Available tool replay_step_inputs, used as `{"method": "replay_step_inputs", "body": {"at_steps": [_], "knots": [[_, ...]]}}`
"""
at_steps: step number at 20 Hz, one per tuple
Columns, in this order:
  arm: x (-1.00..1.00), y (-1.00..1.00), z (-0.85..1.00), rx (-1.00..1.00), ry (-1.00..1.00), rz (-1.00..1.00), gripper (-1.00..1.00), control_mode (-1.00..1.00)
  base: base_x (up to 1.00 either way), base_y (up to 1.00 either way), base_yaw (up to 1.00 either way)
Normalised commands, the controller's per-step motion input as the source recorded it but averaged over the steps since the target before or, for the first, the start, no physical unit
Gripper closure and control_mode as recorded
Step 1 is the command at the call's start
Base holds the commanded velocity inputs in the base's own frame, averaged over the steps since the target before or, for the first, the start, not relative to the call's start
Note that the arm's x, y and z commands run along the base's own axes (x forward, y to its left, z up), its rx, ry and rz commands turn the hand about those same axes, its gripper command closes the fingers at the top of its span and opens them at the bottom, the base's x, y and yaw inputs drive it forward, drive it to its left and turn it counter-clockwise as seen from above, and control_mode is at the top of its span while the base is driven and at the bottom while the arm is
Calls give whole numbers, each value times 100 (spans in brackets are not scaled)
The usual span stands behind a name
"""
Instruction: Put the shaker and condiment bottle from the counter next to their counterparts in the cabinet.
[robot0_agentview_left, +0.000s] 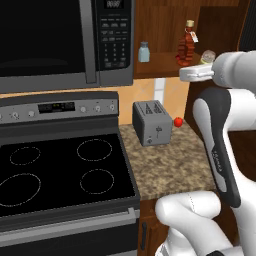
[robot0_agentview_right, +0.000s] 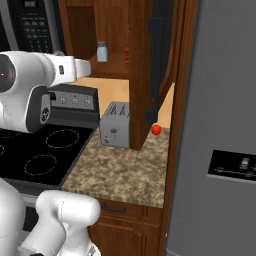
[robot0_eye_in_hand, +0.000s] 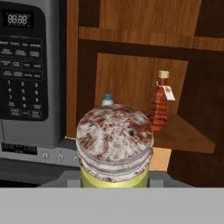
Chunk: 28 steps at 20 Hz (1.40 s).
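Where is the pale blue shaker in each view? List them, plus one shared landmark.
Left base view: pale blue shaker upper centre, on the cabinet shelf.
Right base view: upper left of centre, on the same shelf.
Hand view: centre, its top peeking over the yellow-green shaker.
Shared landmark: the microwave, left of it in every view.

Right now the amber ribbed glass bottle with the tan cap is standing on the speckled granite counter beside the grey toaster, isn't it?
No. The amber ribbed glass bottle stands on the wooden cabinet shelf, as the left base view shows; the grey toaster does sit on the speckled granite counter.
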Motion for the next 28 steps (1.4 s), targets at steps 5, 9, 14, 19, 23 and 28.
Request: {"method": "replay_step_inputs", "body": {"at_steps": [5,9,14,19,23,28], "knots": [[17,0,0,-5,4,3,100,-100,0,0,0],[14,0,-4,-3,5,3,100,-100,0,0,0],[11,1,-8,-1,1,0,100,-100,0,0,0],[29,3,-16,-5,0,0,100,-100,0,0,0],[44,3,-4,-4,0,0,100,-100,0,0,0],[46,0,0,0,1,0,100,-100,0,0,0]]}}
